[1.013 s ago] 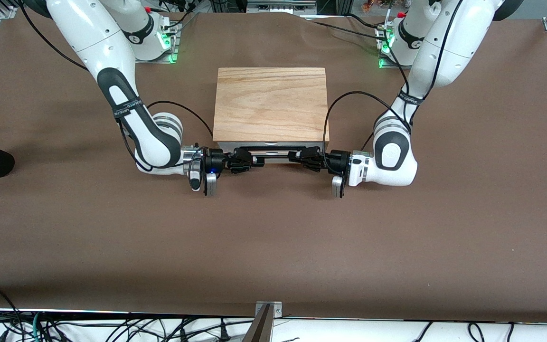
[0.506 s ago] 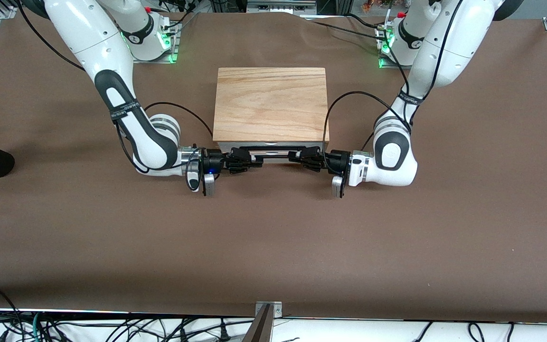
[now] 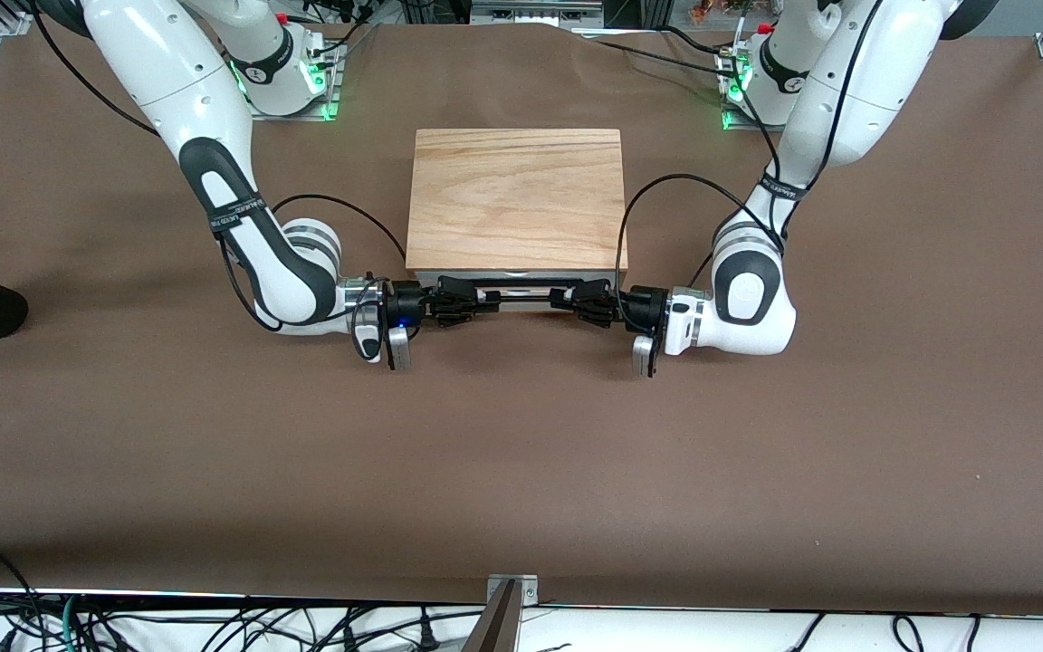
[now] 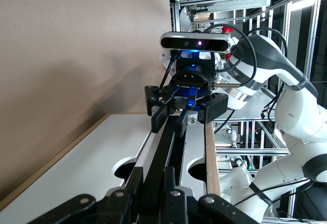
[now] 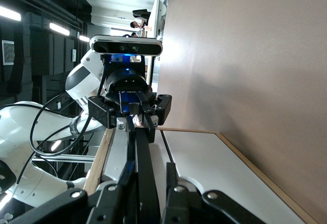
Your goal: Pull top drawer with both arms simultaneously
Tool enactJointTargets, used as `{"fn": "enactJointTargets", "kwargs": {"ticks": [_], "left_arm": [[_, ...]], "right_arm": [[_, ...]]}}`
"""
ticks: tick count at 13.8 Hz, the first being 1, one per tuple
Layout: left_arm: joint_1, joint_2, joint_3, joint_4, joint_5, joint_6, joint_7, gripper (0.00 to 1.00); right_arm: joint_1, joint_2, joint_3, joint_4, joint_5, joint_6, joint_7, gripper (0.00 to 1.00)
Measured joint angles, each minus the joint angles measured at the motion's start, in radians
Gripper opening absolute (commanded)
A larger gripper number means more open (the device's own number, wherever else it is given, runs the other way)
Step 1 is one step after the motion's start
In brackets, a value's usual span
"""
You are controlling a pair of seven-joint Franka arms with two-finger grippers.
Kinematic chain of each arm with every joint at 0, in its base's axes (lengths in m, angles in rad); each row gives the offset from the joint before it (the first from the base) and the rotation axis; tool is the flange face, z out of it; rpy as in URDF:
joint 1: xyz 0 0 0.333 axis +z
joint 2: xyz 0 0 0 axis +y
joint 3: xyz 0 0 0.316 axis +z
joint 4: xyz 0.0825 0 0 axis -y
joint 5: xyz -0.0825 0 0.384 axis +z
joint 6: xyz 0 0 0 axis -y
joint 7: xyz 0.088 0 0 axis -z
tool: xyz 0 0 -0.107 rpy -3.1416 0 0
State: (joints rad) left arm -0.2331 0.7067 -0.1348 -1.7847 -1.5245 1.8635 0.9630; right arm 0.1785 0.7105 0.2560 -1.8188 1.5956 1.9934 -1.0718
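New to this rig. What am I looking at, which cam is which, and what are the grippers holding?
Two white Franka arms work at a brown table. The wide picture comes from a high camera facing them; the other two come from cameras on each wrist. A wood-topped box sits mid-table. The left gripper is closed on, and the right one part open around, the black bar handle of its top drawer, which looks shut: the left gripper at the end of the arm on the right of the wide picture, the right gripper at the other. Each wrist view looks along the bar at the other gripper.
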Motion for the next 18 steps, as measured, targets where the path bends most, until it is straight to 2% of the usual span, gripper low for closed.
{"fn": "enactJointTargets", "kwargs": {"ticks": [2, 7, 12, 18], "left_arm": [[0.0, 0.0, 0.0, 0.0, 0.0, 0.0, 0.004, 0.0], [0.0, 0.001, -0.001, 0.002, 0.0, 0.0, 0.005, 0.0], [0.0, 0.022, 0.001, 0.04, 0.0, 0.004, 0.007, 0.0], [0.006, 0.091, 0.007, 0.17, 0.0, 0.032, -0.02, 0.0]], "right_arm": [[-0.003, 0.0, 0.0, 0.001, 0.001, -0.013, -0.007, 0.09], [-0.005, 0.002, 0.0, 0.002, 0.002, -0.018, -0.015, 0.02], [-0.014, 0.021, 0.001, 0.03, 0.002, -0.025, -0.015, 0.02], [-0.03, 0.142, 0.001, 0.2, -0.003, -0.058, 0.026, 0.03]]}}
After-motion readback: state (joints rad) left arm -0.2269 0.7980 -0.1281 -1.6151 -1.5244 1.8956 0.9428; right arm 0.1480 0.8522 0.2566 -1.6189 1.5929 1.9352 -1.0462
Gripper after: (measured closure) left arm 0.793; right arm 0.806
